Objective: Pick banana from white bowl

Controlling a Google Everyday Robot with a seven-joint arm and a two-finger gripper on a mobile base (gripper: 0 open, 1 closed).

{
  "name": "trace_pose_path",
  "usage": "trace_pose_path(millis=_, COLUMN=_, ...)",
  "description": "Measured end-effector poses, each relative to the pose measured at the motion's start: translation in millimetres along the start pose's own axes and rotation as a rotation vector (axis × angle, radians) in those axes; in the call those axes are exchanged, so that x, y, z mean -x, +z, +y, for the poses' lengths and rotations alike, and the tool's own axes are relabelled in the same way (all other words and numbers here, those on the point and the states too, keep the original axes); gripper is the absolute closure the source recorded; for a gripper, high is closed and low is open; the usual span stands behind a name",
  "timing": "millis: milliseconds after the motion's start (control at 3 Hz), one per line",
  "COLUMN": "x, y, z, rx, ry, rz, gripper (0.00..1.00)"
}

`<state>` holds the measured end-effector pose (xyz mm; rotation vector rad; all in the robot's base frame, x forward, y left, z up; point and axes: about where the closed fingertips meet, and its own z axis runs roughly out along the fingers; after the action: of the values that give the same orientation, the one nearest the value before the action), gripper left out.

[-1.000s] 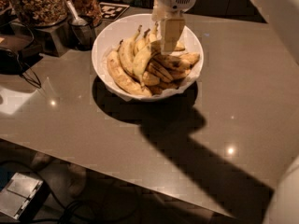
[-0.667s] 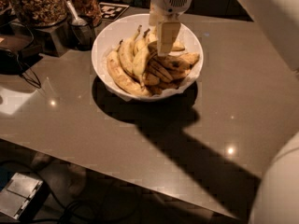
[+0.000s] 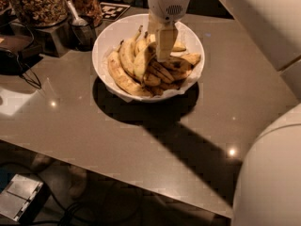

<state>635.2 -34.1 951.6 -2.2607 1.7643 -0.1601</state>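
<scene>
One arm hangs vertically from frame top, gripper [image 3: 162, 55] set among bananas [image 3: 123, 74] in the white bowl [image 3: 106, 41]; its grip cannot be told. Jars [image 3: 37, 4] crowd the bench [image 3: 141, 135], upper left.

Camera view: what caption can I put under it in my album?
Robot gripper pointing down into a white bowl heaped with bananas.

This looks like a snack counter in an office pantry or test kitchen (which of the two I cannot tell); a smooth grey counter [image 3: 94, 126] carries big jars [image 3: 37, 4] of nut mix, a cup [image 3: 84, 32] with a scoop, a white bowl [image 3: 101, 69] heaped with bananas [image 3: 123, 76] and a printed marker tag [image 3: 114, 9]; cables [image 3: 28, 76] trail at its left; the gripper [image 3: 163, 55] reaches down among the bananas.
</scene>
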Motion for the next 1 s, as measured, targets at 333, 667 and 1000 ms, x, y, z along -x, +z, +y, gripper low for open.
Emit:
trace_pose_path(millis=333, x=-2.1, y=9.5, z=-2.2, rx=0.013, ry=-0.01, rz=0.005, gripper=0.39)
trace_pose_path(millis=667, x=-2.1, y=9.6, z=-2.2, rx=0.013, ry=-0.011, rz=0.005, gripper=0.39)
trace_pose_path(millis=1000, x=-1.1, y=8.8, z=9.9, rx=-0.001, ry=-0.008, rz=-0.006, gripper=0.57)
